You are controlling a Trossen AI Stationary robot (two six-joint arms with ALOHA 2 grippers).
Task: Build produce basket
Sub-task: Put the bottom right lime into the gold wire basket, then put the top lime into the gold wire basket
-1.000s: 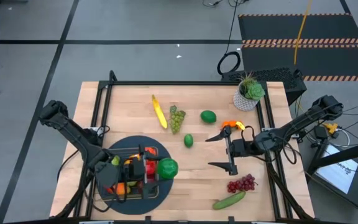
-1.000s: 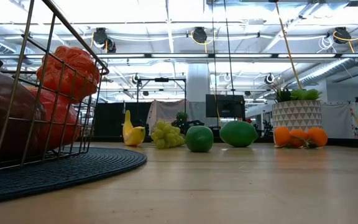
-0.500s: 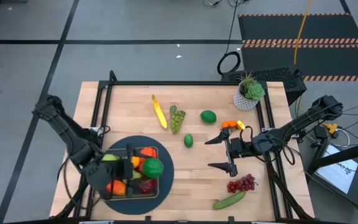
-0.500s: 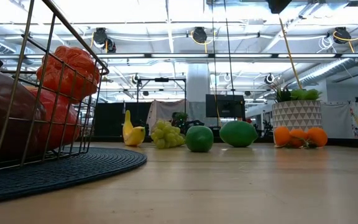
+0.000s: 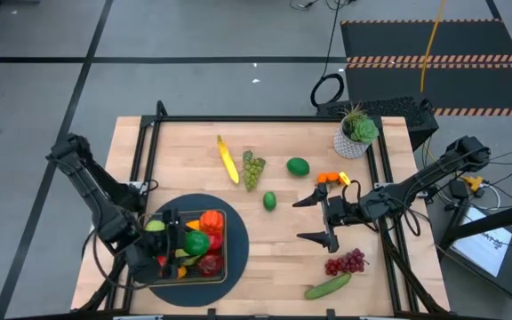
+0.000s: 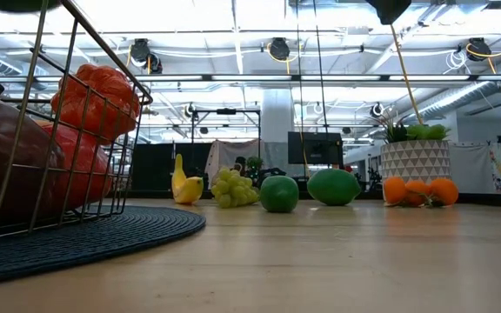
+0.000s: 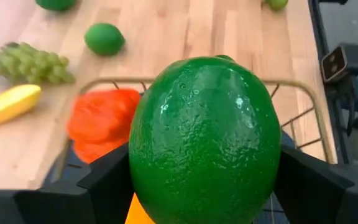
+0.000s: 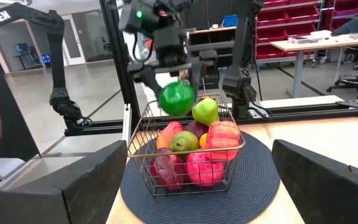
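The left end effector is hovering over the basket, pinching a large green lime between its fingers — the fruit is hanging just above the produce already piled inside, not touching it. The basket is sitting on a round dark mat at the near left of the surface, holding red, orange and green pieces. The right end effector is waiting over the right side, its fingers spread wide and holding nothing. Still lying out on the wood are a banana, green grapes, a small lime, another lime, oranges, purple grapes and a cucumber — a potted plant is standing at the far right corner.
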